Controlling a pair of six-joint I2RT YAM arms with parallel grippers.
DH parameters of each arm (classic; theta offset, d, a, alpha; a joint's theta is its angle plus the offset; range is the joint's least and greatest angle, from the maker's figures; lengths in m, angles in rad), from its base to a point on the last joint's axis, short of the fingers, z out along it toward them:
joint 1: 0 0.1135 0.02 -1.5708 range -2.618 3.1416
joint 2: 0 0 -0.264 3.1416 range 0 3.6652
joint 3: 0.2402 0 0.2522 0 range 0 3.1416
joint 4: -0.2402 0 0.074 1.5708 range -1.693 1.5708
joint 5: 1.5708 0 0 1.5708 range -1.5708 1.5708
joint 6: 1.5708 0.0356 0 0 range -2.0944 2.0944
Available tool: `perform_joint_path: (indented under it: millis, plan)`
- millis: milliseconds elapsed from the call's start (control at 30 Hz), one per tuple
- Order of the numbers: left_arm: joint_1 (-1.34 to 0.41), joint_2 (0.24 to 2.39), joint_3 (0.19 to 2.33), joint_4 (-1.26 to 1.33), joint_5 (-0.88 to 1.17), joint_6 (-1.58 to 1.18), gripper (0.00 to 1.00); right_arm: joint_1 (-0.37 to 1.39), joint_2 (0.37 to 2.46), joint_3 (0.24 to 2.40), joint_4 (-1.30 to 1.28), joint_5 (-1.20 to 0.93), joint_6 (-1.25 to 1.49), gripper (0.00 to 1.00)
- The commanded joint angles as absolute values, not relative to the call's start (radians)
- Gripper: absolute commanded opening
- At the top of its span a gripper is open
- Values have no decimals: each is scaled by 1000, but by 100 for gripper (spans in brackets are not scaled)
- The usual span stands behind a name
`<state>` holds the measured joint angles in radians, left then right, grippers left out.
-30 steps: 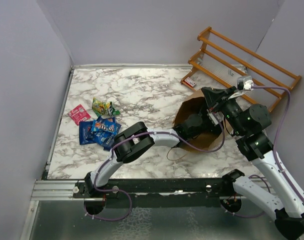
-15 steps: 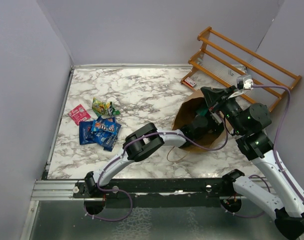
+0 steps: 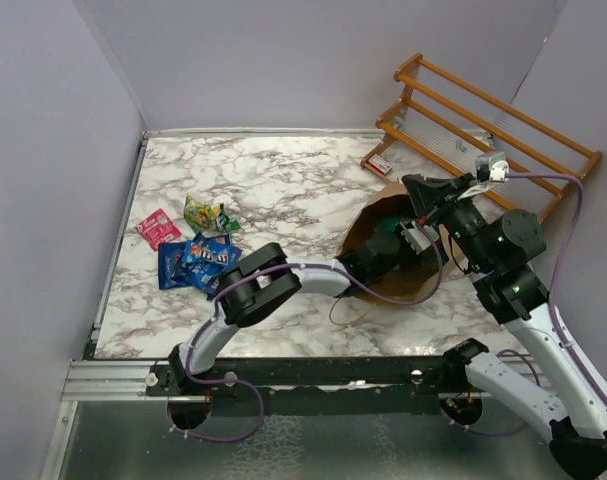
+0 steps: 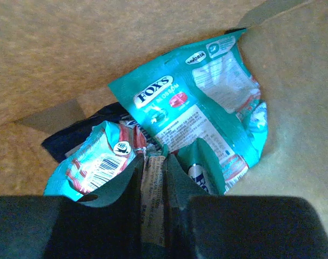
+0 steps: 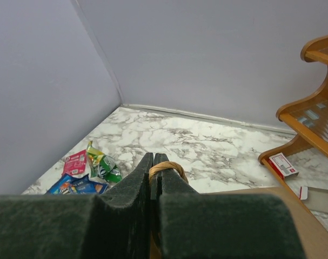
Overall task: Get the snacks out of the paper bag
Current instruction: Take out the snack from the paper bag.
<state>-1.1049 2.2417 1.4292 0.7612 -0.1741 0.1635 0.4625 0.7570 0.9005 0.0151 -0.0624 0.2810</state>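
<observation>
**Left arm inside the bag, right arm holding its handle**

The left arm stretches low across the marble surface [image 3: 283,170]. The left fingers [image 4: 153,159] are inside the paper bag [image 3: 375,212], pressed tight on the crinkled edge of a snack packet [image 4: 153,205]. The right arm bends over the bag from above, and the right fingers [image 5: 154,157] are clamped together on one twisted-paper handle [image 5: 166,166].

Three packets show beyond the left fingers:
- A teal FOX'S packet [image 4: 196,108] sits just ahead and to the right, printed face toward the camera, lettering slanting up to the right.
- A teal barcode packet [image 4: 99,162] sits just to the left.
- A dark packet [image 4: 77,135] lies behind that one.

The bag lies on its side with its mouth toward the left arm. Well left of both pairs of fingers lie one red-pink packet [image 3: 158,228], one green packet [image 3: 208,215] and a blue cluster [image 3: 198,262] whose count is unclear.
</observation>
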Motion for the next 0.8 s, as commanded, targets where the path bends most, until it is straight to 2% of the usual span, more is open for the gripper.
perform_joint_path:
  millis: [0,200,567,767]
  plan:
    - [-1111,2042,1361,674,-143,102,1,465,727,914,43,-33,253,2]
    - [-1114,1861,1203,585,-22,18,0,465,722,904,45,-25,243,2]
    - [-1130,1588,1120,464,253,-84,0,465,721,895,30,-3,227,2]
    - [-1132,1377,988,608,434,-156,0,465,716,886,32,-21,241,2]
